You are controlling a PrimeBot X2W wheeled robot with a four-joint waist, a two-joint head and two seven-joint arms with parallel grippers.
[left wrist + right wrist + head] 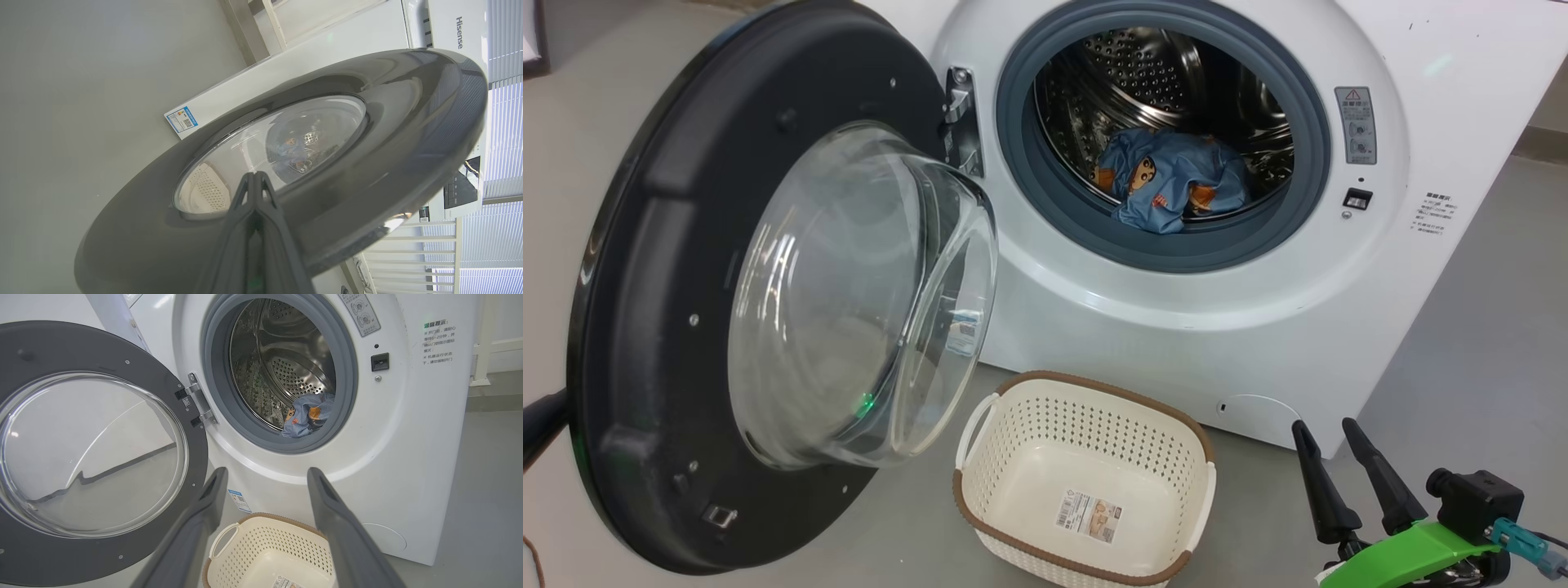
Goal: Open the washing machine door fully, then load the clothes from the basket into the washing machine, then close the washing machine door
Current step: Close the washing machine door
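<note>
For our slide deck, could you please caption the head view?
Open door, clothes in the drum, empty basket on the floor, right gripper, jaws open, beside it.

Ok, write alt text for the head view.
A white front-loading washing machine stands with its door swung open to the left and blue clothes lying in the drum. An empty basket sits on the floor in front, and the right end effector, open, shows at lower right.

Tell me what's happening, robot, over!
Left gripper shut, at washing machine door's outer face; right gripper open, free. Clothes in drum, basket empty. Door open, opening unblocked.
</note>
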